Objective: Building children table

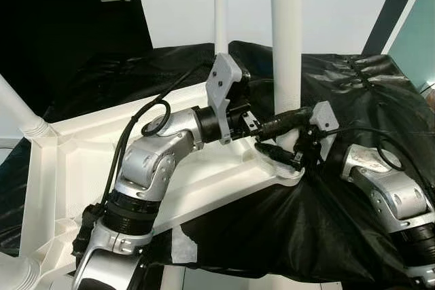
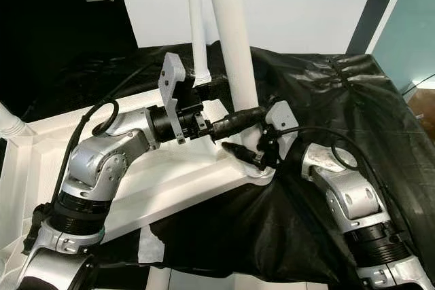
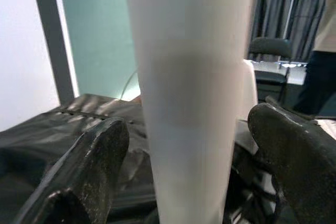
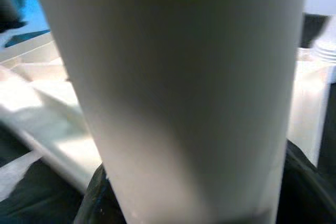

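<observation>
Centrally, in the left eye view, a white children's table top (image 1: pixel 102 168) lies upside down on a worktop covered with black sheeting (image 1: pixel 353 86). A white table leg (image 1: pixel 287 45) stands upright in the corner socket (image 1: pixel 282 168) nearest the robot's right side; a second leg (image 1: pixel 221 5) rises behind it, and a third (image 1: pixel 17 110) leans at the far left corner. The left gripper (image 1: pixel 272 137) reaches across the top to the near leg, partway up, one black finger lying in front of the leg and the other behind it. The right gripper (image 1: pixel 302 151) meets the same leg from the opposite side.

Left wrist view: the leg (image 3: pixel 191 98) stands between the two black fingers (image 3: pixel 89 171), jaws apart and straddling it with a narrow gap on each side. A person (image 3: pixel 320 40) stands in the background.

Right wrist view: the leg (image 4: pixel 178 93) is pressed close to the camera; the state of these jaws cannot be told.
</observation>
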### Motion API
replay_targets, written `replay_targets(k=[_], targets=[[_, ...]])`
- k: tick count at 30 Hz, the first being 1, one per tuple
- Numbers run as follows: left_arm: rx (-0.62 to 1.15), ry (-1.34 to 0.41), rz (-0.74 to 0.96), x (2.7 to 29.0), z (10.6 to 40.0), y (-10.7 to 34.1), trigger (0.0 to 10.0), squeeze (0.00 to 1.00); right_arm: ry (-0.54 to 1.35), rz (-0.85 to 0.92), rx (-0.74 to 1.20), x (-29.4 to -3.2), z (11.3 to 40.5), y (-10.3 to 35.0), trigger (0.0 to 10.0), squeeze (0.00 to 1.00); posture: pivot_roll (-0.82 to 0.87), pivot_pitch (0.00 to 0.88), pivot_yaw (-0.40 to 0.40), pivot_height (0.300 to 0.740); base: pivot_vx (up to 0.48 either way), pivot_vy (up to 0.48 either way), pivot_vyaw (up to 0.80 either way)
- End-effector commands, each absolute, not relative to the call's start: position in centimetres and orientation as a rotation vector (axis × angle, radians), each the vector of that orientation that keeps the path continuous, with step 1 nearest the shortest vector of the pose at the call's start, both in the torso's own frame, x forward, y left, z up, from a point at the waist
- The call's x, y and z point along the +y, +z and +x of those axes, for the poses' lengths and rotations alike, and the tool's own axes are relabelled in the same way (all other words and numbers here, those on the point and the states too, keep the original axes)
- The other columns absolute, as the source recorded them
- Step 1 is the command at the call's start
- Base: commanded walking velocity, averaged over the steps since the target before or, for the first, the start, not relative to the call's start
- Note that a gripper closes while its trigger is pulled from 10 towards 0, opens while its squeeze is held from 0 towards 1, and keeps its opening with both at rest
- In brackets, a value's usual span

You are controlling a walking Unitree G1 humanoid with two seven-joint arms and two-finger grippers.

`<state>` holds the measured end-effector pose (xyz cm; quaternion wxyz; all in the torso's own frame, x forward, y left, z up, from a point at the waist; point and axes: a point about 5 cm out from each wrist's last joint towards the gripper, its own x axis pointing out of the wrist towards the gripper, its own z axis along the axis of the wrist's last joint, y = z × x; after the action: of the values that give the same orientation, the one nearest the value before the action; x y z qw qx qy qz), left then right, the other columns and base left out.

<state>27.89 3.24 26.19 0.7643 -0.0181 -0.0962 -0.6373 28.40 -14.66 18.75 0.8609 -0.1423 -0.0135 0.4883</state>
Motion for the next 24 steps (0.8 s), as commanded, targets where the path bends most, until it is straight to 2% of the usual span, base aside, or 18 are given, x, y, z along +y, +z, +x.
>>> replay_targets(k=[1, 5, 6, 7, 8, 9, 10, 12, 24], targets=[[-0.201, -1.491, -0.045, 2.7, 27.2, 26.2, 10.0, 0.00, 1.075, -0.323, -0.035, -14.2, 28.2, 19.3, 10.0, 0.00, -0.05, 0.000, 0.000, 0.740, 0.000, 0.000, 0.00], [-0.180, -1.539, -0.076, 2.4, 27.0, 26.5, 10.0, 0.00, 1.139, -0.334, -0.016, -14.1, 27.7, 19.2, 10.0, 0.00, -0.05, 0.000, -0.001, 0.740, 0.000, 0.000, 0.00], [-0.179, -1.588, -0.110, 2.5, 26.7, 27.0, 7.9, 0.00, 1.171, -0.336, -0.008, -14.2, 27.5, 19.3, 10.0, 0.00, -0.05, 0.000, -0.001, 0.740, 0.000, 0.000, 0.00], [-0.178, -1.608, -0.121, 2.5, 26.6, 27.1, 7.9, 0.00, 1.181, -0.335, -0.005, -14.2, 27.4, 19.3, 10.0, 0.00, -0.05, 0.000, -0.001, 0.740, 0.000, 0.000, 0.00], [-0.186, -1.624, -0.117, 2.6, 26.4, 27.3, 4.9, 0.00, 1.190, -0.336, -0.002, -14.2, 27.3, 19.3, 10.0, 0.00, -0.06, 0.000, 0.001, 0.740, 0.000, 0.000, 0.00], [-0.189, -1.636, -0.114, 2.7, 26.3, 27.3, 6.6, 0.00, 1.197, -0.337, 0.000, -14.3, 27.2, 19.4, 10.0, 0.00, -0.06, 0.000, 0.001, 0.740, 0.000, 0.000, 0.00], [-0.190, -1.640, -0.110, 2.7, 26.3, 27.4, 6.6, 0.00, 1.200, -0.337, 0.001, -14.3, 27.2, 19.4, 10.0, 0.00, -0.06, 0.000, 0.001, 0.740, 0.000, 0.000, 0.00], [-0.188, -1.669, -0.125, 2.9, 26.1, 27.5, 0.0, 0.00, 1.226, -0.332, 0.012, -14.4, 26.9, 19.5, 10.0, 0.00, -0.06, 0.000, 0.001, 0.740, 0.000, 0.000, 0.00], [-0.211, -1.658, -0.133, 3.0, 26.1, 27.8, 0.0, 0.00, 1.235, -0.326, 0.012, -14.7, 27.0, 19.8, 10.0, 0.00, -0.06, 0.000, 0.000, 0.740, 0.000, 0.000, 0.00]])
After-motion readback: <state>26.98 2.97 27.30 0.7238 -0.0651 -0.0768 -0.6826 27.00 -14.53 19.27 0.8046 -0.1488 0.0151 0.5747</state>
